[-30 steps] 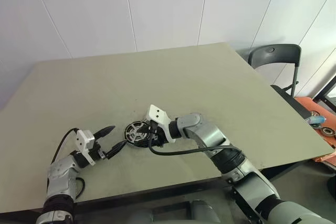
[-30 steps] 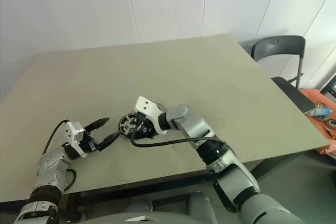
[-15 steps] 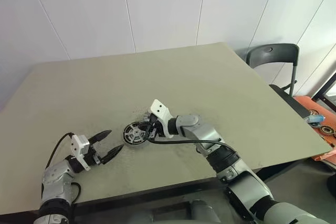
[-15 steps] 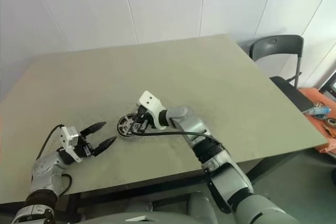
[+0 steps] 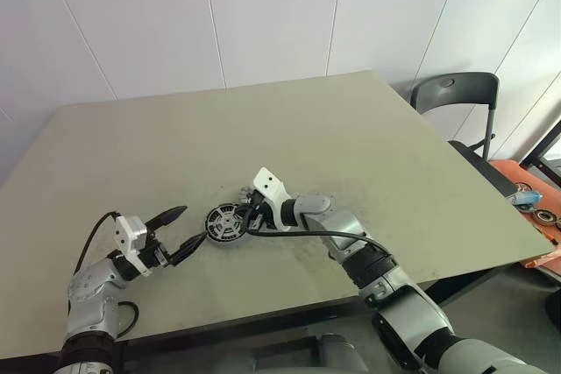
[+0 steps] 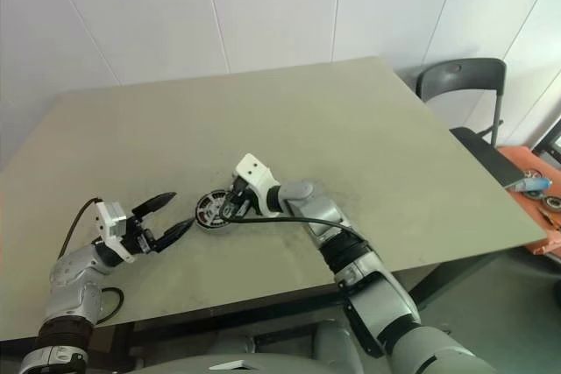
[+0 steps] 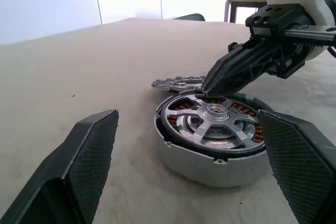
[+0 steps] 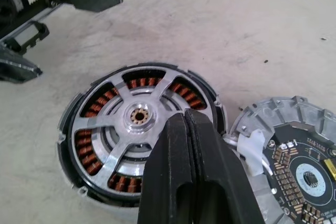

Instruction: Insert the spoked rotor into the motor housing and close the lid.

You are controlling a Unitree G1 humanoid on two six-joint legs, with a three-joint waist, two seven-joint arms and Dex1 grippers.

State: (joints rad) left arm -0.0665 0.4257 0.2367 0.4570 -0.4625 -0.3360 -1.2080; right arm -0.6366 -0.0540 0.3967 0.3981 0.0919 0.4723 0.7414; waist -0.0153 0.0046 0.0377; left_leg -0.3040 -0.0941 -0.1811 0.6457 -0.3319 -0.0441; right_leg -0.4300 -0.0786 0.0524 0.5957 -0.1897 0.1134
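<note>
So the spoked rotor is already sitting down inside the motor housing, with the copper coils peeking out between the spokes all the way round, which tells me the insert half of the job looks done and the lid is what's left. The lid is lying flat on the table just beside the housing, on the side away from the left arm, with its circuit-board face turned up (so I'd guess it needs flipping or at least careful lining up before it goes on). The right gripper has its two fingers pressed tight together with nothing between them, and the joined tips hover right at the rotor's edge near the hub. My read is that it's being used like a single poking finger, to press or nudge the rotor so it seats level, rather than to grab anything. I can't tell for sure whether the tips actually touch the metal. The left gripper sits near the housing on the opposite side, fingers spread wide and empty, pointed at it, probably parked there to brace or catch the housing if the push makes it slide.
</note>
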